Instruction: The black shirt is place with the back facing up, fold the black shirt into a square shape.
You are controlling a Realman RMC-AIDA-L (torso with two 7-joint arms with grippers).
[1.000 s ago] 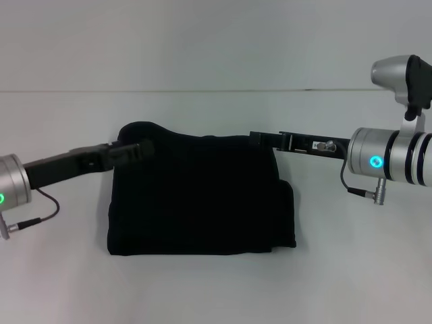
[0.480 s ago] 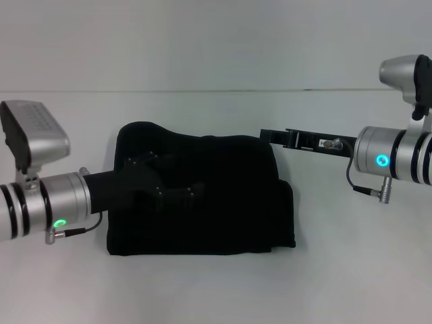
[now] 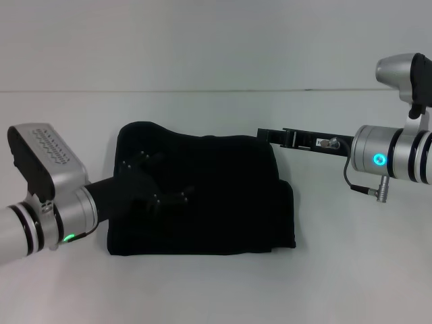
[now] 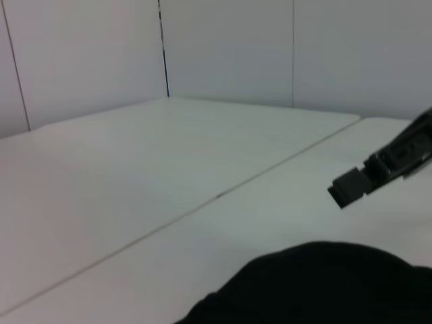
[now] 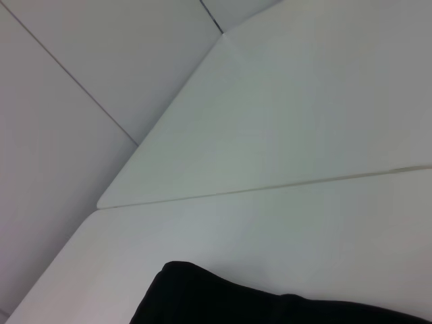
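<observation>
- The black shirt (image 3: pixel 199 196) lies flat on the white table (image 3: pixel 216 290), already gathered into a compact, roughly square bundle; plain side up, no lettering visible.
- The bundle is not clean: on the shirt's right side an under-layer sticks out past the top layer as a stepped flap, and the far-left corner bulges upward.
- The left gripper (image 3: pixel 158 182) sits over the shirt's left half, black on black; the fingers appear splayed with nothing pinched between them, seemingly resting on or just above the cloth. Contact cannot be confirmed.
- The right gripper (image 3: pixel 266 135) is at the shirt's far-right corner, level with the far edge. Its fingers are mostly closed; whether it touches the cloth cannot be told.
- Handling judgement: soft, light and limp. Stacked layers will likely slide on each other and drag across the smooth table if pushed rather than lifted.
- No stiffness; any lifted edge will droop and may spill the inner folds.
- Best hold, as judged: pinch through all layers at a corner or along an outer edge, both corners of one side together, so the stack moves as one.
- The protruding right flap looks the natural spot to pinch and tuck.
- Fragility no concern; creasing is.
</observation>
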